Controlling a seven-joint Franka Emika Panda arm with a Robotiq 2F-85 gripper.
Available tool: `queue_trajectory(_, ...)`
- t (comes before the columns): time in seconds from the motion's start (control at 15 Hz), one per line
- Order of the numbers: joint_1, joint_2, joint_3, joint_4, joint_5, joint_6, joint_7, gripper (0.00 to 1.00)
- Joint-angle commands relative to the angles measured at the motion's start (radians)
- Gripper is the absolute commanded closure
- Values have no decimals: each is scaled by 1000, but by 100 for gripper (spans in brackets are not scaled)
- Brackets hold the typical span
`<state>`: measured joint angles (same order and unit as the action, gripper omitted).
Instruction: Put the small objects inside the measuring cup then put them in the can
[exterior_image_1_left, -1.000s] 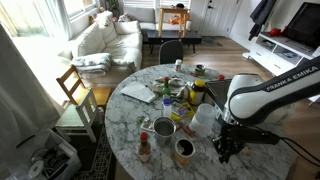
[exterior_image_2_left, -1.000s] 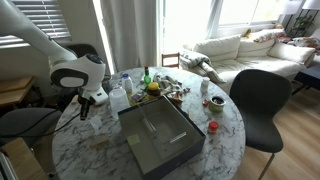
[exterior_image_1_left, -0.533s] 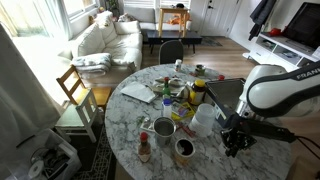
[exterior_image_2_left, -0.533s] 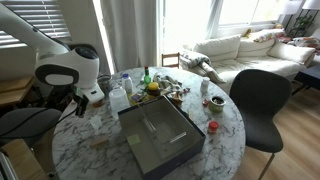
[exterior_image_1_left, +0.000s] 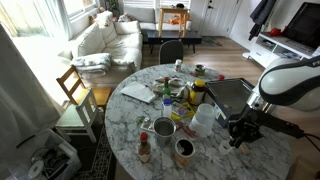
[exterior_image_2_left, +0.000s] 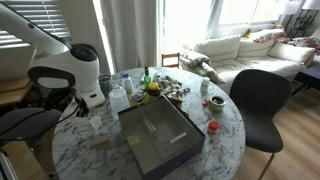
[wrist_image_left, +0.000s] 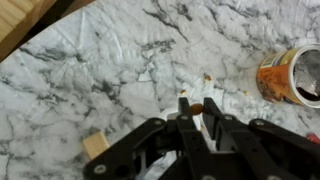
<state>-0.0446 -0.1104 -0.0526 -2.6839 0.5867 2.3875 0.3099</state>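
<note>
Small objects (wrist_image_left: 97, 145), tan bits on marble table (wrist_image_left: 100, 60) near orange-lined can (wrist_image_left: 290, 75); gripper (wrist_image_left: 197, 106) narrowly shut.

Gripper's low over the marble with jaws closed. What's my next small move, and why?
Probably move the gripper slightly, over the measuring cup, and check the wrist view. Its jaws are shut and a small brown piece shows between the tips, but whether it is actually pinched is unclear. Confirm that before releasing it there.

Both exterior views looked down at the round marble table (exterior_image_1_left: 125, 115) from mid distance, on different sides, sharing its cluttered top. The wrist view faced straight down, close above the table's edge.
</note>
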Motion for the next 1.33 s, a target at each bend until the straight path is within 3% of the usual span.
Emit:
queue_trajectory(0.0,-9,12,-14,-7,48,23,-15,95)
queue_trajectory(0.67,-11,123,-13,42,72,27,-12,95)
queue_trajectory(1.2,-8,167,-8,59,81,102,7,95)
queue_trajectory(1.27,-8,169,-7,60,83,107,9,78)
